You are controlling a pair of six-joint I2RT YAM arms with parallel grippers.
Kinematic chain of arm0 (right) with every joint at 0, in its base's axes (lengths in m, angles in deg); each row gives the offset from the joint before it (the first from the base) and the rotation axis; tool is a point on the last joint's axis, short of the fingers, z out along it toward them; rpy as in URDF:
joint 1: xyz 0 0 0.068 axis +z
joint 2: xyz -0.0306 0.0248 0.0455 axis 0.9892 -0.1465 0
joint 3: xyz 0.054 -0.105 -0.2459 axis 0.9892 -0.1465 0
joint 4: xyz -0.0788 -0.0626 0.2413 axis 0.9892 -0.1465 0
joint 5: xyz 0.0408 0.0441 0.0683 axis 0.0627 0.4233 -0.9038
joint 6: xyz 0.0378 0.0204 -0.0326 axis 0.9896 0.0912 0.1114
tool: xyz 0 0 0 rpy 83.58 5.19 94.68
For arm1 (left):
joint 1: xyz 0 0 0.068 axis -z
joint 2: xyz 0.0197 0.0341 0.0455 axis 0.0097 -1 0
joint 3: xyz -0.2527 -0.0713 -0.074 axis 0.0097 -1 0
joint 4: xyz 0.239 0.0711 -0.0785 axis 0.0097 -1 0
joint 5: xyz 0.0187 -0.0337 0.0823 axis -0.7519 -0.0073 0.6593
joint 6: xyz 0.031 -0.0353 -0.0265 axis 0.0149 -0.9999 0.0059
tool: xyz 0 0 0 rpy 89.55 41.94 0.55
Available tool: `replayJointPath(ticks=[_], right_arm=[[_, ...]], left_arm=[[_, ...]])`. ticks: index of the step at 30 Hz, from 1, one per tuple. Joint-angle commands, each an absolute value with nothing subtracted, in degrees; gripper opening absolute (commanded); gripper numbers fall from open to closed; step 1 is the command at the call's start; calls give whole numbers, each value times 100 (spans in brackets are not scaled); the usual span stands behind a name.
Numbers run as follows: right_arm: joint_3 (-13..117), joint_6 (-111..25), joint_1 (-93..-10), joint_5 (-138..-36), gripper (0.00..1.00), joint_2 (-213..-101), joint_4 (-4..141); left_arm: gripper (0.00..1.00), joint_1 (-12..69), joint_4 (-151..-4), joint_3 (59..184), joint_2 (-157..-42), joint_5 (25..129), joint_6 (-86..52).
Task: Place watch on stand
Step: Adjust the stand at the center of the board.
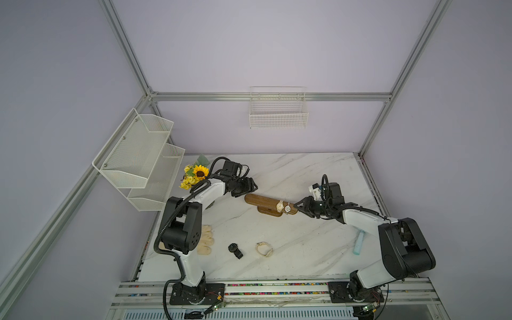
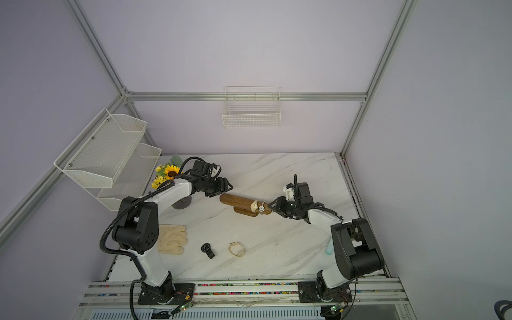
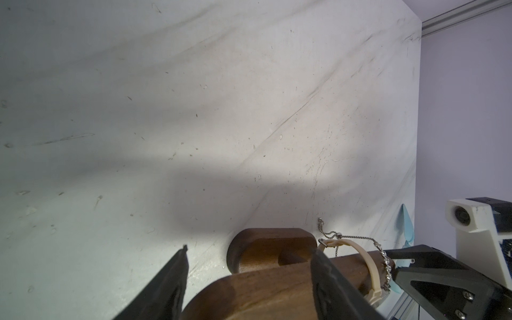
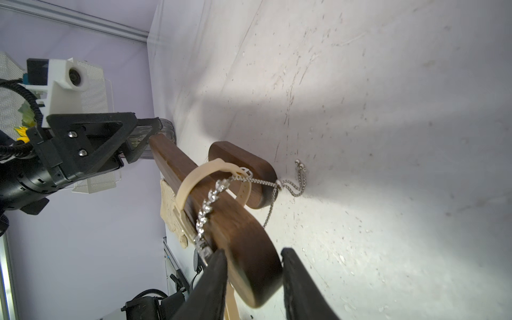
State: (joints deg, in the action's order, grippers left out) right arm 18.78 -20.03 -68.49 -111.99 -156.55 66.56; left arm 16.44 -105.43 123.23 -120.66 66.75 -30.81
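Broadly, the marble bench [image 1: 304, 243] carries everything, with the left arm [image 1: 210, 191] and right arm [image 1: 357, 216] reaching toward its middle from either side. Between them sits the stand [image 1: 260, 201], its bar lying level on the oval base.

The left jaws are spread astride one end of the bar. In the left wrist view, bench shows between one finger and the wood, so they look released. The right jaws are part open at the opposite end and do not appear to be grasping the stand itself.

Two watches hang on the bar: a beige-strapped watch [image 1: 280, 206] and, just beside it toward the right jaws, the silver watch [image 1: 287, 207]. Its thin chain tail [image 4: 300, 180] trails down to the bench. A black watch [image 1: 235, 249] and a cream watch [image 1: 263, 248] lie loose nearer the front, well apart from the stand.

The step in hand seems to be settling the silver watch. Done well, the right jaws would draw gently straight back along the bar's line, clear of the links. The left jaws could steady the other end against tipping.
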Motion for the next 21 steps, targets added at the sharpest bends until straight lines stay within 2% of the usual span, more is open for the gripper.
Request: replayJointPath(ticks=[1, 11, 21], right_arm=[[2037, -2071, -6892, -11272, 37, -15760, 6733], [2285, -2171, -6969, -11269, 36, -15900, 6626], [1637, -1978, -6989, -11349, 37, -15041, 6377]], left_arm=[[69, 1629, -10377, 12154, -11627, 6577, -3173], [69, 1629, -10368, 11811, -11305, 6477, -3225], [69, 1618, -10326, 12103, -11715, 6507, -3119]])
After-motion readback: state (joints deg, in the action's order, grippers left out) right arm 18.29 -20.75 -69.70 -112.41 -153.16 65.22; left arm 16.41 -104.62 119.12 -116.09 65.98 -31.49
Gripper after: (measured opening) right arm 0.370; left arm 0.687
